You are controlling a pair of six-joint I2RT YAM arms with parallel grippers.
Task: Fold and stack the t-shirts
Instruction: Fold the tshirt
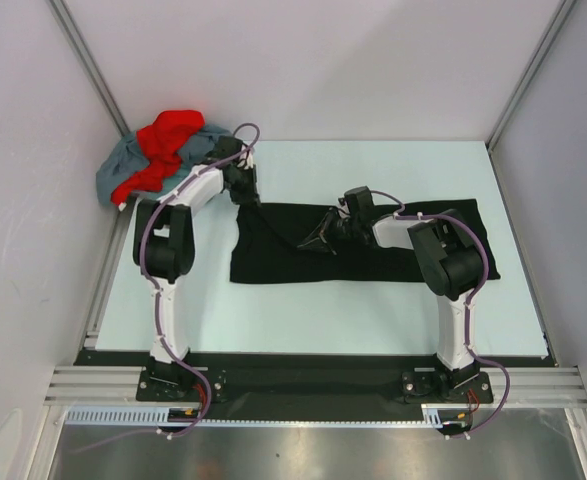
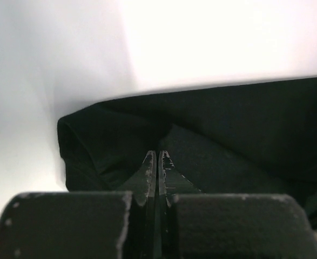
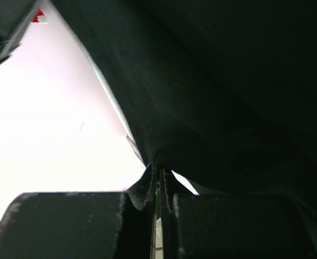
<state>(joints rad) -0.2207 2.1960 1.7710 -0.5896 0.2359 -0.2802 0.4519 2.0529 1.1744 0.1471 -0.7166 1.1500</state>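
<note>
The pale, smooth matte table (image 1: 373, 300) is my biggest surface. On it lies the black soft-cloth t-shirt (image 1: 373, 262), spread as a wide flat band. Bare table runs along the shirt's near edge and beyond its far edge, giving me room to move there.

Beyond the black shirt's far-left corner a crumpled grey-blue cloth t-shirt (image 1: 118, 172) is heaped against the wall. A bright red cloth t-shirt (image 1: 168, 135) is bunched on top of it.

My right gripper (image 1: 325, 238) is over the black shirt's middle, clenched on a pinch of cloth that is tented up. My left gripper (image 1: 245, 195) is at its far-left corner, with both fingers (image 2: 147, 172) pressed together and creases puckering to the tips.
</note>
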